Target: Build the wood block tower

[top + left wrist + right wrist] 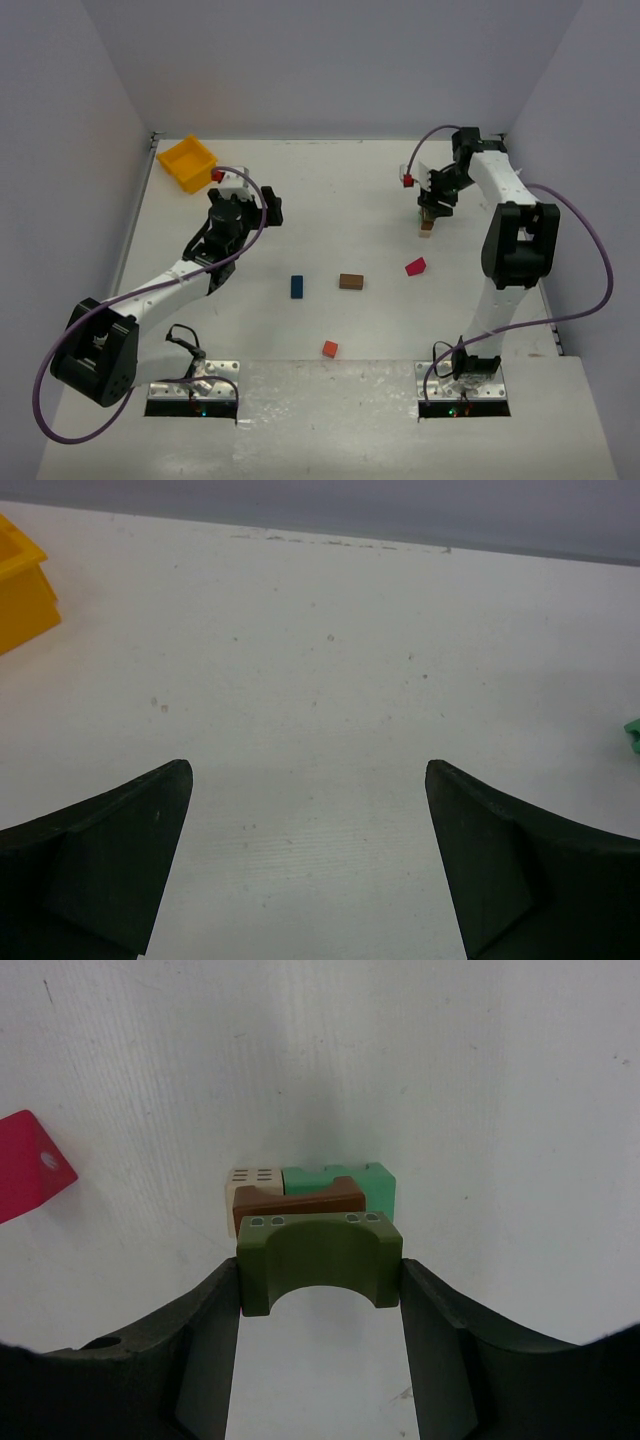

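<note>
Logged white tabletop (330,215): matte, w/ faint specks and scuffs (clearest in L wrist view). Boxed in by pale grey walls (330,60) on three sides, w/ a slightly grimy seam at the far edge. Noted lighter panel (330,400) along near edge, carrying both arm bases.

Far-L back corner: yellow bin (187,162), close to the wall. Just R of it, found L gripper (306,770) spread wide, nothing between the fingers, hovering over bare tabletop, pointed twd back wall. Green sliver (633,736) at R edge of that wrist view, cut off, not identifiable.

Mid-table, loose and well apart: blue block (297,287), orange-red block (329,349) nearer the bases, brown block (350,281), then magenta block (415,266) lying askew.

R side, twd back: wood block tower (427,226), low. Made up of pale block (250,1182) and mint-green block (345,1178) side by side, touching, w/ brown arch (300,1201) across the two. Directly above, R gripper (320,1278) clamped on olive-green arch (320,1245), one finger on each end. Cannot tell whether that arch touches the brown piece or hangs just off it.
</note>
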Available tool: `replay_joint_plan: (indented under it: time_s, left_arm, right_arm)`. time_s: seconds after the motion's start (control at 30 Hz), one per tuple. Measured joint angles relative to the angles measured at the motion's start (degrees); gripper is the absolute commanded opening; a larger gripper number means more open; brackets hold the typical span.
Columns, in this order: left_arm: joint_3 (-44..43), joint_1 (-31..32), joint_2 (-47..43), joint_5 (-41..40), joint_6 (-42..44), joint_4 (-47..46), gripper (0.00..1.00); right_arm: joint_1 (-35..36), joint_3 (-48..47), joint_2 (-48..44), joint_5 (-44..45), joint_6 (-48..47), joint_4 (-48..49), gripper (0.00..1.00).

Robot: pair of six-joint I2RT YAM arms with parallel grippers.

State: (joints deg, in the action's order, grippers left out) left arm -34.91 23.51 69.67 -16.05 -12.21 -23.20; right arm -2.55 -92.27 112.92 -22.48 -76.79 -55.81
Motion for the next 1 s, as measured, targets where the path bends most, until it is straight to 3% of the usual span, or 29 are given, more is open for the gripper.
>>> replay_joint_plan:
  time_s: [0.4, 0.7, 1.0]
  left_arm:
    - [-0.63, 0.00, 0.05, 0.20, 0.00, 0.09, 1.00]
    - [-0.77, 0.00, 0.93, 0.57, 0.00, 0.23, 1.00]
    - [-1.23, 0.00, 1.42, 0.98, 0.00, 0.41, 1.00]
  right_arm:
    - [0.00, -0.13, 1.30, -0.20, -0.22, 0.00, 0.28]
    - [0.00, -0.13, 1.30, -0.17, -0.26, 0.00, 0.37]
    - [0.00, -0.13, 1.30, -0.23, -0.96, 0.00, 0.38]
